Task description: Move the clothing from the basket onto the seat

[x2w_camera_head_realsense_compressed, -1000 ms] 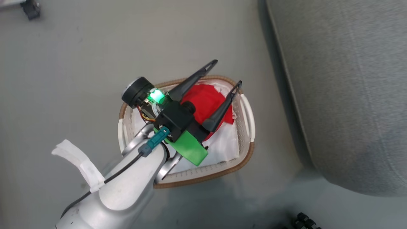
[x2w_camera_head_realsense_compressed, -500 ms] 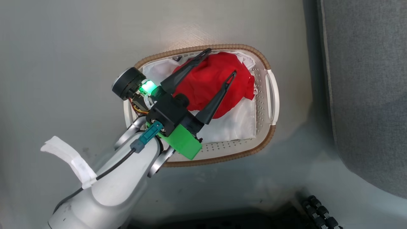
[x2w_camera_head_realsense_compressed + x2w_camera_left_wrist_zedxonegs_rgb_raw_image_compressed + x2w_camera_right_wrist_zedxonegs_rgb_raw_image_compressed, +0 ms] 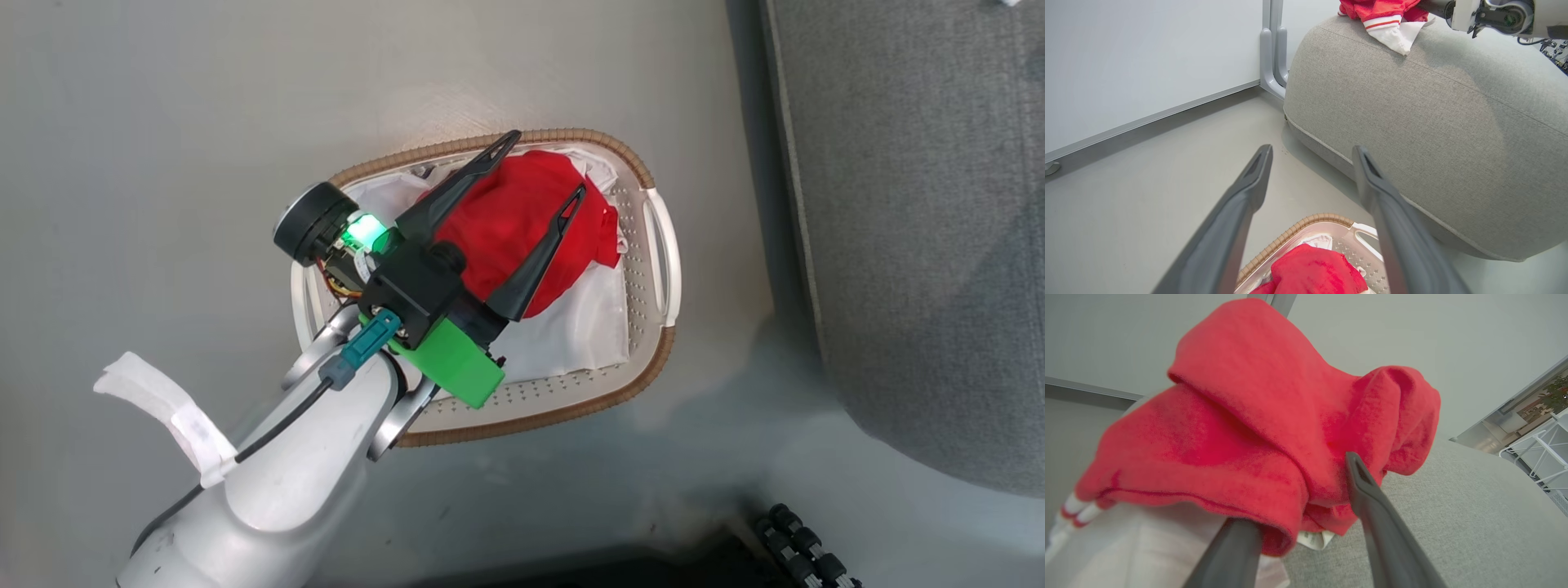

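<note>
Bare floor (image 3: 163, 122) lies open around the basket (image 3: 563, 390). The seat (image 3: 914, 245) stands near on its right, narrowing that side.

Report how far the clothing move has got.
Done: a red striped garment lies on the seat. In hand: nothing; the right end effector stands open at that garment, and the left end effector hangs open over the basket. Left: a second red garment inside it.

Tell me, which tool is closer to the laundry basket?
Left. The left tool hangs open over the basket, straddling the red clothing inside. The right tool is off at the seat, against a red garment lying there.
</note>
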